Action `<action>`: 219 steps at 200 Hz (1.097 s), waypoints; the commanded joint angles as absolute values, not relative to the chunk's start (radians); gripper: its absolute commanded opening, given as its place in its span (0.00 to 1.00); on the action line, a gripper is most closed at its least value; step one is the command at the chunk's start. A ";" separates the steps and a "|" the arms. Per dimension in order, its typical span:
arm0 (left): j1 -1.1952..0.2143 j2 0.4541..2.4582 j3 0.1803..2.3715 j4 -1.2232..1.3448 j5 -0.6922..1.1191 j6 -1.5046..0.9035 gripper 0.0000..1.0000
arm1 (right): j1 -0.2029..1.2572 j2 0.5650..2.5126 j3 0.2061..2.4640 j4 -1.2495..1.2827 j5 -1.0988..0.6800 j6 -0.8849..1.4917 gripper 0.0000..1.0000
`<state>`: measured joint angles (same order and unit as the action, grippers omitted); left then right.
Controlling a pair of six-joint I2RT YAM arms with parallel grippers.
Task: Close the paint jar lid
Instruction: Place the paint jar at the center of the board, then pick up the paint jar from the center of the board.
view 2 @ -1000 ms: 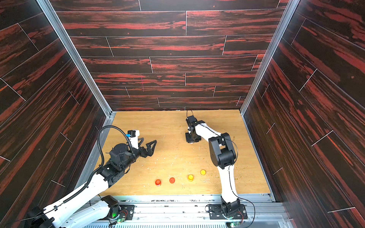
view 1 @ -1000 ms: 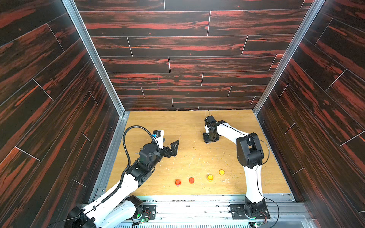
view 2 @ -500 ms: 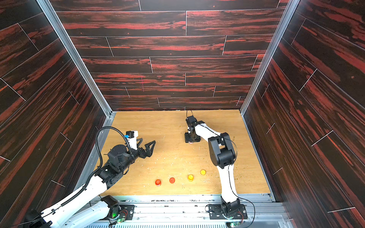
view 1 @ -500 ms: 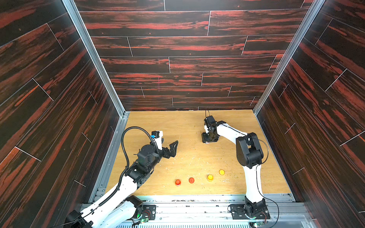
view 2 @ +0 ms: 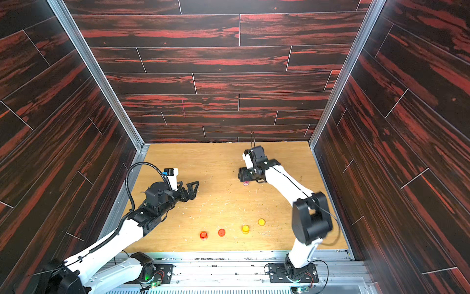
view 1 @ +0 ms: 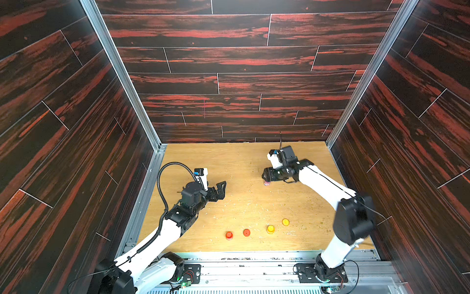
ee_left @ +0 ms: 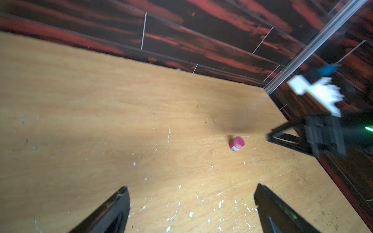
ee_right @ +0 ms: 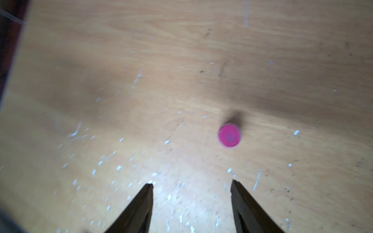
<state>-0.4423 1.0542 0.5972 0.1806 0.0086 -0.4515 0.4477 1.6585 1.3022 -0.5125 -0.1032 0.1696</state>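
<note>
A small pink paint jar stands upright on the wooden table, towards the back right. Its pink lid sits on top of it, and a label shows on its side in the left wrist view. My right gripper is rising quickly, well above the jar, open, with nothing between its fingers. My left gripper is open and empty over the table's left middle, well away from the jar.
Near the front edge stand a red jar and a yellow jar, with a red lid and a yellow lid lying beside them. Dark wood-pattern walls close three sides. White flecks dot the table.
My right gripper has opened and let go of the pink jar's lid, lifting well off it. The left arm has drawn back slightly.
</note>
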 commanded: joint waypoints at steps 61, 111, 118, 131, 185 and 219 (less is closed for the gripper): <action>-0.410 1.095 0.659 0.132 0.017 -0.483 1.00 | 0.848 1.368 0.818 -0.211 -0.238 0.061 0.65; -0.410 1.076 0.654 0.121 0.018 -0.476 1.00 | 0.997 1.478 0.803 -0.120 -0.189 0.032 0.64; -0.411 1.072 0.652 0.121 0.018 -0.473 1.00 | 1.007 1.492 0.806 -0.108 -0.187 0.029 0.64; -0.410 1.064 0.648 0.120 0.016 -0.470 1.00 | 1.029 1.517 0.820 -0.100 -0.180 0.021 0.64; -0.406 1.050 0.636 0.106 -0.005 -0.457 1.00 | 1.115 1.627 0.878 -0.095 -0.158 -0.005 0.64; -0.405 1.042 0.630 0.100 -0.017 -0.453 1.00 | 1.143 1.682 0.911 -0.110 -0.133 -0.015 0.63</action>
<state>-0.4122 1.0710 0.6323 0.1226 0.0063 -0.4679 1.1236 1.6432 0.8772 -0.1043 -0.1574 0.0029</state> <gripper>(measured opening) 0.999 0.637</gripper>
